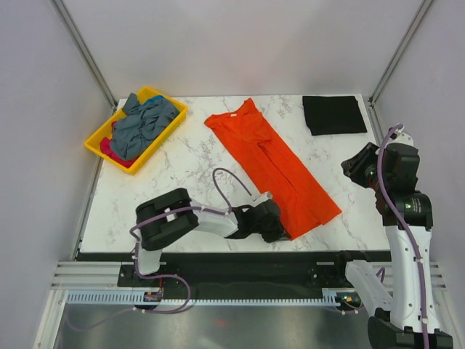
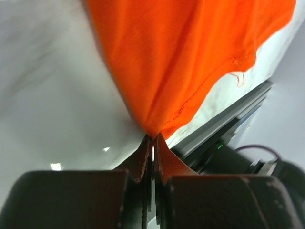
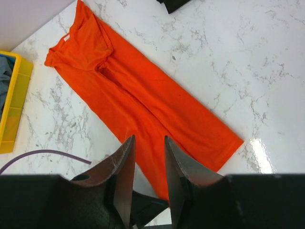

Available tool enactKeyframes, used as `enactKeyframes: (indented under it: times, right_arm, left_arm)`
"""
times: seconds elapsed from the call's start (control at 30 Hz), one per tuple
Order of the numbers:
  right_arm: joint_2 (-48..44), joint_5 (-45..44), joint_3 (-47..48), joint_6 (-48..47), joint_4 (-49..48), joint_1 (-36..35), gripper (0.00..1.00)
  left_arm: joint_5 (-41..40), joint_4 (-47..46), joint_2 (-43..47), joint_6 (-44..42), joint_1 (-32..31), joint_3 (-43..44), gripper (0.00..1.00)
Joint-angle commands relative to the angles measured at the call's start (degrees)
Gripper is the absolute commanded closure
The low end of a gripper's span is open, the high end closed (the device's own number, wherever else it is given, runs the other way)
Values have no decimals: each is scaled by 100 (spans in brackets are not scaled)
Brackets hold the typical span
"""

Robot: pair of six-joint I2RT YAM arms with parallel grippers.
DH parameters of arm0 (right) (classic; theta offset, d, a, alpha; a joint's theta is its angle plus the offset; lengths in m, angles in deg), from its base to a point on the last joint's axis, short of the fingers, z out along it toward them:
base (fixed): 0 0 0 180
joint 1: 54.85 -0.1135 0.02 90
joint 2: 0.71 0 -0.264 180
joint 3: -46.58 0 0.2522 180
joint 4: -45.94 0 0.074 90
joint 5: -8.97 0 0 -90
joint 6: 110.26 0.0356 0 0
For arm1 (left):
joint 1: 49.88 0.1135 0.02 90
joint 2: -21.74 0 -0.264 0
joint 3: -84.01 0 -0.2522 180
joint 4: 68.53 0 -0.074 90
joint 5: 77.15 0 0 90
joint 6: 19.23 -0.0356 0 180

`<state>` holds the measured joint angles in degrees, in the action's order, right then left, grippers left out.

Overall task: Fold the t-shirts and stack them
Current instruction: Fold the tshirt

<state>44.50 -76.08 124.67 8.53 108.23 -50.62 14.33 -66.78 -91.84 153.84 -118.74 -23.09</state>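
Observation:
The bright orange t-shirt [image 1: 272,163] [image 3: 143,100] lies as a long narrow strip running diagonally across the marble table, collar toward the back. My left gripper [image 1: 280,231] [image 2: 153,138] sits low at the strip's near left corner, shut on the orange hem [image 2: 181,57], which bunches up where it enters the fingertips. My right gripper [image 1: 356,169] [image 3: 149,138] hovers above the table's right side, open, with nothing between its fingers. A black t-shirt [image 1: 334,114] [image 3: 172,4] lies folded at the back right. Grey-blue t-shirts [image 1: 142,123] and a pink one [image 1: 109,149] are heaped in the tray.
The yellow plastic tray [image 1: 98,145] [image 3: 14,109] stands at the back left corner. The left arm's purple cable [image 1: 232,178] [image 3: 43,153] arches over the table beside the orange strip. The table's near edge [image 1: 218,254] runs just in front of the left gripper.

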Motion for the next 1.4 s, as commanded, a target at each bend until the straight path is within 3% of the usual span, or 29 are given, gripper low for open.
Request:
enactKeyframes:
  times: [0.0, 0.13, 0.37, 0.47, 0.53, 0.57, 0.67, 0.77, 0.83, 0.9, 0.97, 1.07, 1.13, 1.37]
  right_arm:
    - [67, 120, -105, -164, -37, -27, 61]
    - [75, 373, -465, -164, -195, -36, 59]
    - [409, 1121, -1746, -67, -704, -71, 59]
    - [646, 1402, -2291, -15, -915, -202, 60]
    - [699, 1439, -2504, 64, -1144, -343, 60]
    - [717, 1421, -2635, 82, -1240, -596, 60]
    - [796, 1237, -2698, 135, -1364, -1028, 59]
    - [901, 1105, -2637, 144, -1478, -1143, 59]
    - [980, 1078, -2637, 152, -1601, -1152, 59]
    - [1077, 1113, -2628, 170, -1864, -1161, 58]
    - [1288, 1297, -2584, 205, -2101, -1153, 58]
    - [1534, 1403, -2435, 179, -2225, -1161, 58]
    - [1605, 1395, -2338, 118, -2252, -1170, 58]
    - [1973, 1491, -2250, 65, -2524, -1170, 58]
  left_arm:
    - [-174, 156, 836, -519, 13, -963, 98]
    - [-174, 330, 1723, -923, 39, -1895, 98]
    - [222, 550, 3015, -775, 48, -3704, 98]
    - [-93, 980, 3894, -687, 48, -4302, 98]
    - [-304, 1857, 4447, -669, 48, -4454, 97]
    - [-480, 2217, 5015, -660, 39, -4524, 94]
    - [-709, 3220, 6289, -713, 48, -4412, 61]
    - [-1262, 4143, 7162, -985, 74, -3842, 48]
    - [-1587, 4356, 7314, -1465, 266, -3481, 46]
    - [-1703, 4374, 7097, -1897, 635, -2953, 45]
    - [-1213, 4076, 6719, -2670, 1487, -2426, 46]
    - [-353, 3698, 5429, -3611, 2516, -1629, 51]
    - [-262, 3688, 4352, -4164, 3059, -1091, 52]
    - [476, 3214, 1614, -4650, 4565, 1396, 57]
